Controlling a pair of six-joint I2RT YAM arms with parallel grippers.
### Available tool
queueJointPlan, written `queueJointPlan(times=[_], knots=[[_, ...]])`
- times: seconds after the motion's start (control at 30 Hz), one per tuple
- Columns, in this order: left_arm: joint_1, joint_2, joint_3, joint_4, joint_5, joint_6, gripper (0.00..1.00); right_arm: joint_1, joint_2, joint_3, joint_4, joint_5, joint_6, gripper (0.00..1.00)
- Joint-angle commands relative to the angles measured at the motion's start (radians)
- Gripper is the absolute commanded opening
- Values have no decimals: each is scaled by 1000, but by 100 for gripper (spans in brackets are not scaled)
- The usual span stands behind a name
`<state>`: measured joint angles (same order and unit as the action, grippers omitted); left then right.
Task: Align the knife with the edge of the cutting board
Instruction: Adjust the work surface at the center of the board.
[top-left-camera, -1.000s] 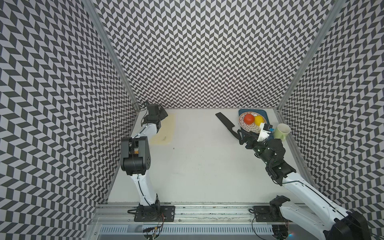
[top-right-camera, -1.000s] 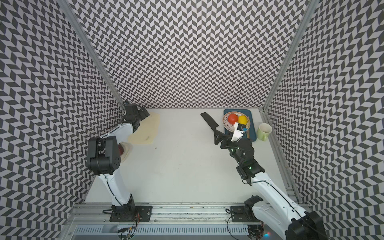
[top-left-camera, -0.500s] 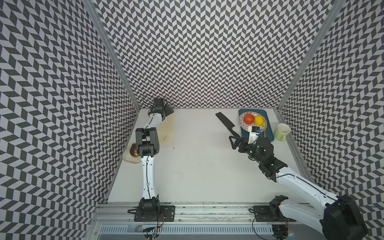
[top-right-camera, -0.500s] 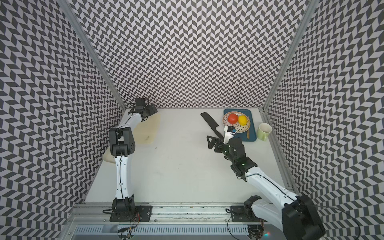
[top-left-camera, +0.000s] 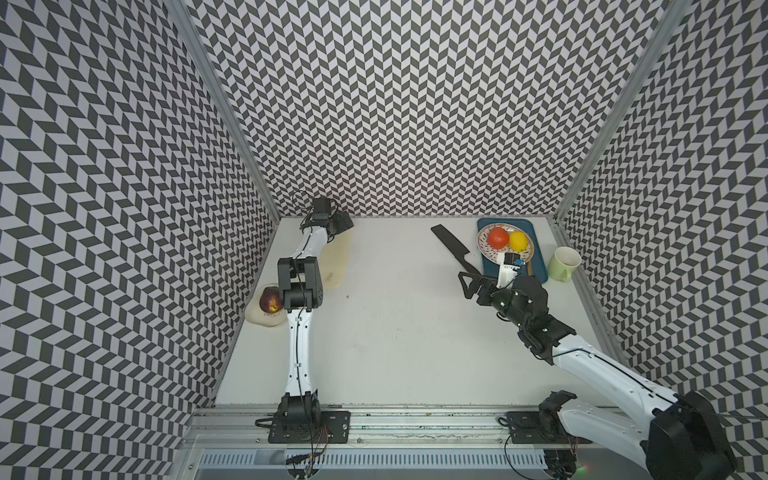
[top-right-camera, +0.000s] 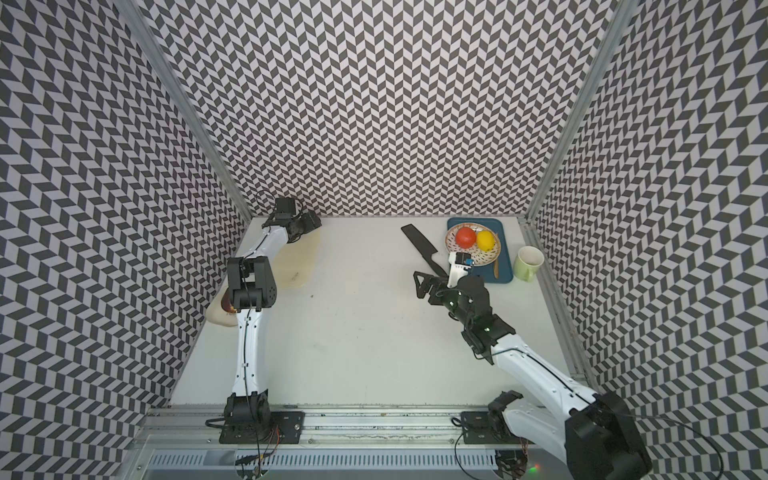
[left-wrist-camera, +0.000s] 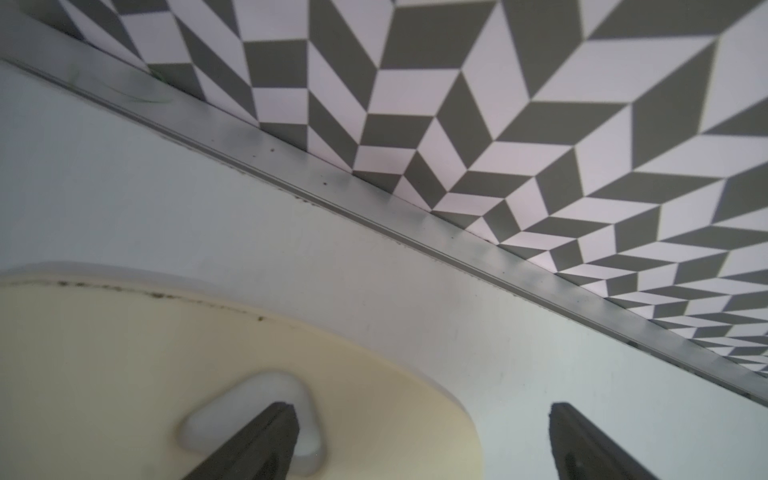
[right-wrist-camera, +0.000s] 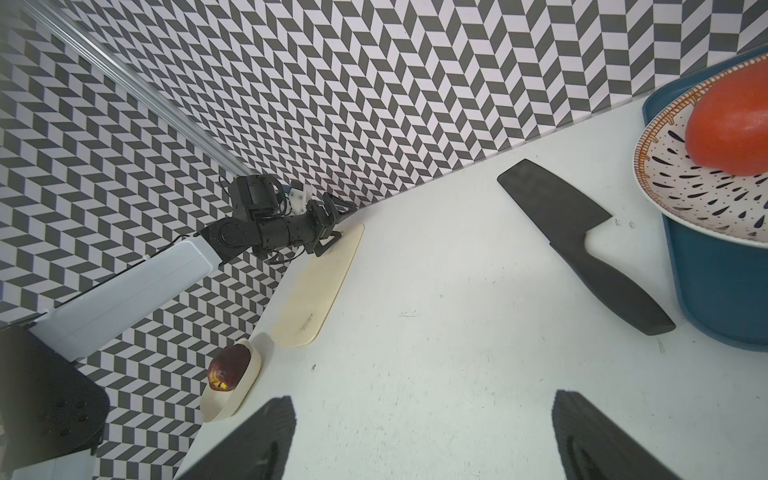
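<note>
The black knife (top-left-camera: 451, 247) (top-right-camera: 421, 248) lies flat at the back of the table, blade toward the back wall, its handle end close to the blue tray. In the right wrist view the knife (right-wrist-camera: 582, 245) lies ahead of my fingers, off to one side. My right gripper (top-left-camera: 465, 286) (top-right-camera: 418, 285) (right-wrist-camera: 424, 411) is open and empty just off the handle's end. The cream cutting board (top-left-camera: 337, 262) (top-right-camera: 300, 262) (right-wrist-camera: 320, 282) lies along the left wall. My left gripper (top-left-camera: 347, 222) (top-right-camera: 315, 220) (left-wrist-camera: 419, 415) is open over the cutting board (left-wrist-camera: 124, 374); one finger is above its triangular hole.
A blue tray (top-left-camera: 539, 259) at the back right carries a patterned plate (top-left-camera: 483, 249) with a tomato (top-left-camera: 498, 237) and a lemon (top-left-camera: 518, 240). A green mug (top-left-camera: 563, 264) stands right of it. A cream bowl (top-left-camera: 259, 318) with an apple (top-left-camera: 269, 300) sits by the left wall.
My left arm has unfolded and its gripper has shifted right along the board's far end. My right gripper has drawn back from the knife's handle toward the front left.
</note>
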<state>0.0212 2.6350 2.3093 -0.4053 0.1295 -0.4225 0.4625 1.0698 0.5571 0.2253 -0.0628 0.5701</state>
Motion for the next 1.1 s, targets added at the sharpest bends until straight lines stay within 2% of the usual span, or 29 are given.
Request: queueJointPlan(times=[0.0, 0.23, 0.4, 0.83, 1.07], knots=[[-41, 31, 16, -79, 50, 40, 100, 6, -22, 34, 4, 19, 11, 100], [-102, 8, -40, -108, 82, 40, 100, 6, -45, 36, -17, 43, 18, 100], [-189, -49, -160, -95, 76, 18, 100, 5, -75, 32, -33, 76, 24, 100], [-467, -364, -750, 226, 91, -207, 100, 4, -143, 1, -32, 159, 46, 100], [-660, -539, -1078, 352, -47, -223, 100, 4, -179, -5, -41, 177, 48, 100]])
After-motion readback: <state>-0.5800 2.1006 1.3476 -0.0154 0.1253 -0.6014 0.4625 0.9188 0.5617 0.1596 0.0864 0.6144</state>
